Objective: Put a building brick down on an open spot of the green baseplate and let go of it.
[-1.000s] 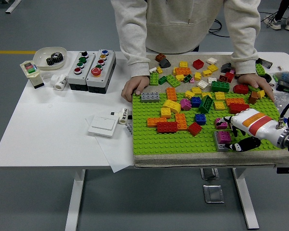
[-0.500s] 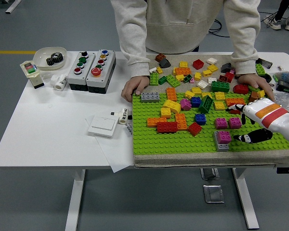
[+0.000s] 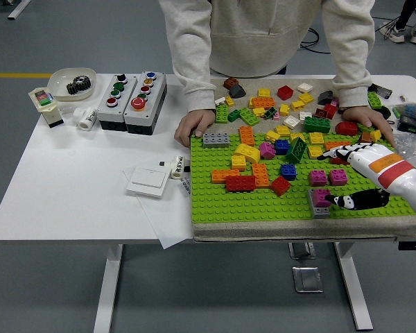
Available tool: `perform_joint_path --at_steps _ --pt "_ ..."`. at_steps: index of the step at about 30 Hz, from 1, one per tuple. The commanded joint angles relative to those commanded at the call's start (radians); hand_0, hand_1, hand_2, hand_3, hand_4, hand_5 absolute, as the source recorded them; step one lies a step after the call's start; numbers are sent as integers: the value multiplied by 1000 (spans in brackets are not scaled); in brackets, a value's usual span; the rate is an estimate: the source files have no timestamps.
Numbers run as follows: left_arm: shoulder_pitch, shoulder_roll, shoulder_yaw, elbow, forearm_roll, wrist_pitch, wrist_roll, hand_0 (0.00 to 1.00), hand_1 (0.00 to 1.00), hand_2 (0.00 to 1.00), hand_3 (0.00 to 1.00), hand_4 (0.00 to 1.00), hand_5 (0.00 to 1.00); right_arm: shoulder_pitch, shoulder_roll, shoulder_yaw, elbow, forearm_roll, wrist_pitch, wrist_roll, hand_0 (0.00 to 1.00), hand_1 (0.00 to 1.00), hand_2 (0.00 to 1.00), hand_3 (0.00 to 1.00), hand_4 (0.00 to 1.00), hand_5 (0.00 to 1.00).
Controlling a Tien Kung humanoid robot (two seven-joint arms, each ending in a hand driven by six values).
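Right hand (image 3: 353, 177) is hovering over the right end of the green baseplate (image 3: 263, 205), coming in from the right edge. Fingers are spread: upper fingers (image 3: 336, 151) are pointing left above the red bricks, thumb is reaching left low down by the stacked pink brick (image 3: 322, 198) on its grey piece. Nothing is sitting between them that I can make out, so I'm reading the hand as open and empty.

Two pink bricks (image 3: 328, 177) are lying flat on the baseplate just left of the hand, in the gap between upper fingers and thumb, not touching either. Probably one of those is the task brick, already down on studs; can't tell which one, or whether it's pressed in.

Judgement: release step is looking done or nearly done. Next move is reaching left and down to the stacked pink brick.

Left hand isn't showing in the head view.

Person is standing at the far side of the tabletop (image 3: 76, 187), one hand (image 3: 194, 128) resting at the baseplate's far edge, the other one close behind the robot hand among the loose bricks.
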Motion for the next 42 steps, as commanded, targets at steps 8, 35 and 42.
perform_joint_path --at_steps 8,35,42 --pt "-1 1 1 1 0 -1 -1 607 679 640 544 555 594 -10 -12 -4 19 -29 43 -3 706 688 749 611 676 390" --pt "-5 2 4 0 -4 -2 -2 606 679 639 544 553 589 -9 -18 -64 32 -43 85 -26 673 658 712 566 683 384" --pt "-4 2 3 0 -2 -2 -2 607 678 638 545 554 588 -11 -21 -70 38 -46 86 -29 668 654 708 563 695 386"
